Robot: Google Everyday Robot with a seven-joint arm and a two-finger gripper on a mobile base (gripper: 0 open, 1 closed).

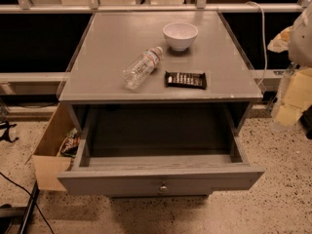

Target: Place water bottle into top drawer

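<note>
The water bottle (pixel 142 68) is seen lying on its side above and behind the open top drawer (pixel 122 182), cap pointed back-right, well left of the gripper (pixel 291 104), which is held beyond the drawer's right end, wide open.

I'm watching the flat grey wooden cabinet top (pixel 112 43) carrying a round white bowl (pixel 180 35). A small clear ribbed plastic water bottle (pixel 142 68) is lying front-left of the bowl, and a dark-wrapped candy bar (pixel 185 79) just in front of it. The gripper (pixel 291 101) is hanging far right of the bowl, off the top.
</note>
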